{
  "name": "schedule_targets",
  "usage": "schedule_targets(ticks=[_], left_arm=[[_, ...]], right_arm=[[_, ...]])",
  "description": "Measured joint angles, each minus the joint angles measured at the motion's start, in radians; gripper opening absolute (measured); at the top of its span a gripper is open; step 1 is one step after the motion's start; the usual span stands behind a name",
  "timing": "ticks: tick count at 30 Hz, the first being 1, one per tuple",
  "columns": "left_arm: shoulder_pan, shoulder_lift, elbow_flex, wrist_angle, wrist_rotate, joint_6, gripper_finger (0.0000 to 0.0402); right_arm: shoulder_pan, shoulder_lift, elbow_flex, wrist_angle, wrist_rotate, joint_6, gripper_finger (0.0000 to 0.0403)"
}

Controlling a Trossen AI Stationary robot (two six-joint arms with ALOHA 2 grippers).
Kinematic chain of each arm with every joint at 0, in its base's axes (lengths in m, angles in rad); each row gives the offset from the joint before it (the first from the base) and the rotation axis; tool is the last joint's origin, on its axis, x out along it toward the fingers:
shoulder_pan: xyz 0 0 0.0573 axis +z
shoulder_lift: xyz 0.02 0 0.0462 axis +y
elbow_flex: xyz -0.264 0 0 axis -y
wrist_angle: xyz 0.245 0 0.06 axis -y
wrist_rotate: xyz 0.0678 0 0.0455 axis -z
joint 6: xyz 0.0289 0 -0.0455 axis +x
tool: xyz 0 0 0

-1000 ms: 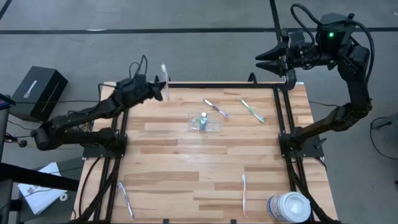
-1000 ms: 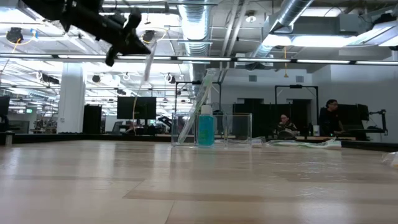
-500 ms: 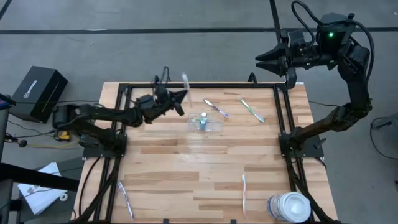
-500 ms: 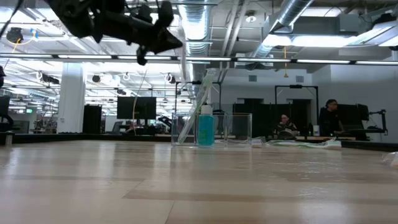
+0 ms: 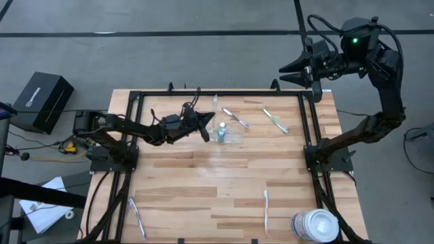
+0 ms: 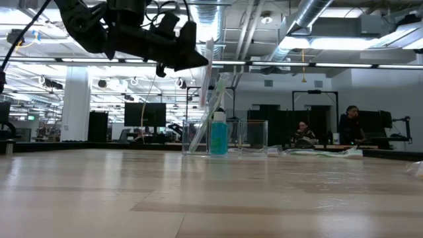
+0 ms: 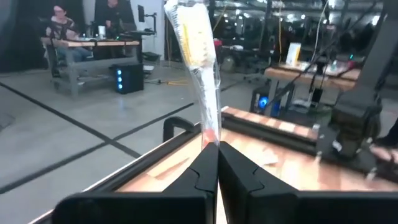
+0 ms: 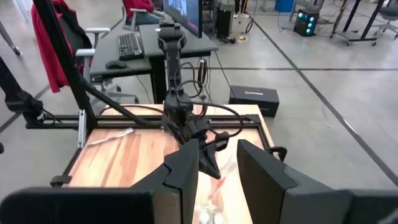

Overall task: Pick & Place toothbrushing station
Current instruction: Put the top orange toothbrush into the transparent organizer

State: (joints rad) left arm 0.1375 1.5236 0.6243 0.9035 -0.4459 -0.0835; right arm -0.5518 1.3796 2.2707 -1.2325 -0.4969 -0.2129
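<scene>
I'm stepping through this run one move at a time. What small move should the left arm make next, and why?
Probably ease forward and lower the wrapped toothbrush toward the clear container. The left gripper has its jaws shut on the brush, upright and just short of the container, which already holds a teal tube. The right gripper waits, jaws open, above the table's far right corner.

- High view looks straight down on the whole desk (image 5: 203, 169).
- Low view sits at desk level, facing the room.
- Both share the clear container (image 5: 224, 133) (image 6: 225, 137).
- Wrist views look forward past each tool.
</scene>
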Motion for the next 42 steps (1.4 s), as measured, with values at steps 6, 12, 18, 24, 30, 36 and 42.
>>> schedule_targets(ticks=[6, 12, 18, 24, 30, 36, 42], left_arm=[[0.024, 0.051, 0.0, 0.005, -0.02, 0.03, 0.0], [0.033, 0.132, 0.0, 0.042, -0.003, -0.002, 0.0], [0.027, 0.198, 0.0, 0.051, 0.006, -0.038, 0.0], [0.003, 0.234, 0.0, 0.071, 0.007, -0.078, 0.0], [-0.008, 0.24, -0.035, 0.084, 0.007, -0.128, 0.0], [-0.008, 0.239, -0.11, 0.164, 0.006, -0.184, 0.0003], [-0.008, 0.239, -0.123, 0.211, 0.087, -0.191, 0.0024]], right_arm=[[0.0, 0.0, 0.0, -0.002, 0.0, -0.009, 0.0103], [0.0, 0.0, 0.0, -0.02, 0.0, -0.024, 0.0103], [0.0, 0.0, 0.0, -0.026, 0.0, -0.026, 0.0103], [0.0, 0.0, 0.0, -0.026, 0.0, -0.026, 0.0103], [0.0, 0.0, 0.0, -0.026, -0.001, -0.03, 0.0103], [0.0, 0.0, 0.0, -0.025, -0.002, -0.031, 0.0103], [0.0, 0.0, 0.0, -0.025, -0.003, -0.031, 0.0103]])
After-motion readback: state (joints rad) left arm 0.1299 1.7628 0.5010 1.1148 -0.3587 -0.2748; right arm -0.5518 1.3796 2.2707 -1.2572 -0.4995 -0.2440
